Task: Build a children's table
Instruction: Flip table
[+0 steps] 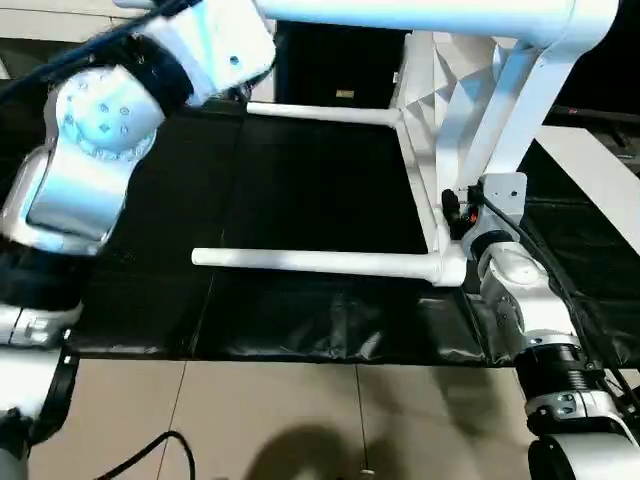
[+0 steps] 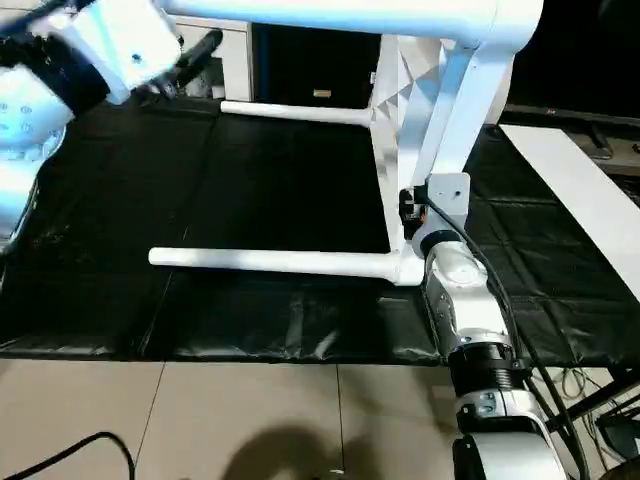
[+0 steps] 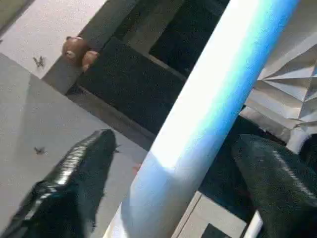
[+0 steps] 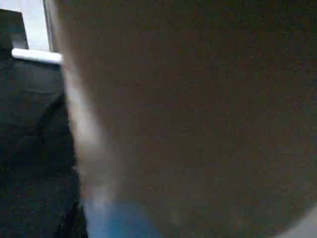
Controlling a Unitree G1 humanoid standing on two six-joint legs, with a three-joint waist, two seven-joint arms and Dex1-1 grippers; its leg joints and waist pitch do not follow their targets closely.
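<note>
Left wrist: claw [image 3: 163, 183] open w/ leg [image 3: 208, 119] between.

My left forearm [image 1: 75, 165] is glossy silver-white, with a round joint cap dotted with small screws. My right forearm [image 1: 520, 290] is silver too, ringed with black collars and trailing a black cable [image 1: 545, 265]. My fingers [image 3: 64, 193] are textured black.

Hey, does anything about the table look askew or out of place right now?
Yes. The children's table lies tipped on its side on the black mat, two legs pointing sideways along the mat and another leg up in the air.
</note>
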